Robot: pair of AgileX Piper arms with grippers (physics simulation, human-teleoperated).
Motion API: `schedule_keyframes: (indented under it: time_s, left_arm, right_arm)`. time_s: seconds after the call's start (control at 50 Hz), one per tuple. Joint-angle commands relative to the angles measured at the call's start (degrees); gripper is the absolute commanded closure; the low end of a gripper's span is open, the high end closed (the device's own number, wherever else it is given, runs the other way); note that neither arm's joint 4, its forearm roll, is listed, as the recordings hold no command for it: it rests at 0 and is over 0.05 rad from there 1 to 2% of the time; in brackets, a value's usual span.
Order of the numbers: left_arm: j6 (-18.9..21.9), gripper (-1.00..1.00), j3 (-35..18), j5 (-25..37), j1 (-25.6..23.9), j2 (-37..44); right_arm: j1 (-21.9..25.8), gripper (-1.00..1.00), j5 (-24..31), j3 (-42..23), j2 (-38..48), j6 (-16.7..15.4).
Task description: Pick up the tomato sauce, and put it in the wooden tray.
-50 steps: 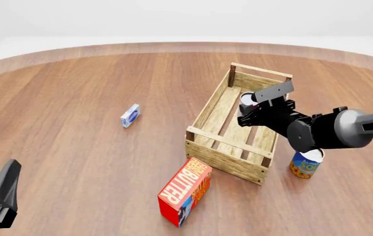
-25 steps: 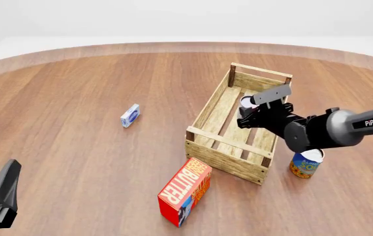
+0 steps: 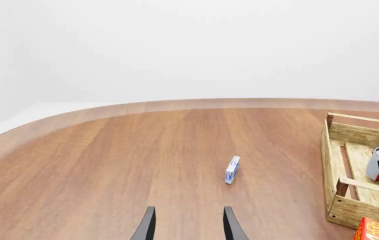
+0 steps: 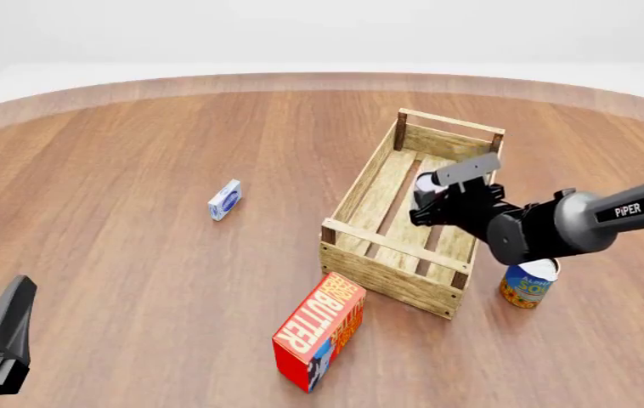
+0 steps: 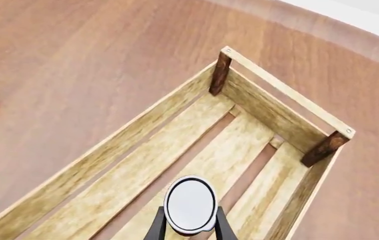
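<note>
Gripping the tomato sauce point(image 4: 426, 188) between narrow fingers, the right gripper point(image 4: 433, 202) is probably lowering it for release inside the wooden tray point(image 4: 370, 191), right of frame centre.

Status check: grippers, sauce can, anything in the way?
Right gripper shut on sauce can, low inside the tray. Left gripper open, idle. Nothing blocking.

right hand point(image 4: 426, 202) gripping tomato sauce point(image 4: 427, 187), inside wooden tray point(image 4: 381, 189)

Silver-topped tomato sauce point(image 5: 190, 204) upright inside slatted light-wood wooden tray point(image 4: 381, 192).
</note>
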Motion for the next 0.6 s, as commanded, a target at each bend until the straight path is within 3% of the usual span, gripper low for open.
schedule_keyframes:
  time_s: [0.02, 0.14, 0.16, 0.6]
  left_arm:
    - [0.0, -1.0, 0.0, 0.0, 0.0, 0.0]
    - [0.0, -1.0, 0.0, 0.0, 0.0, 0.0]
    - [0.0, -1.0, 0.0, 0.0, 0.0, 0.0]
    - [0.0, -1.0, 0.0, 0.0, 0.0, 0.0]
  right_arm:
    - [-0.1, 1.0, -0.3, -0.5, 0.8, 1.2]
    - [-0.1, 1.0, -0.8, 0.0, -0.1, 1.6]
    - [0.2, -1.0, -0.5, 0.0, -0.4, 2.5]
    - [-0.1, -1.0, 0.6, 0.8, -3.0, 2.2]
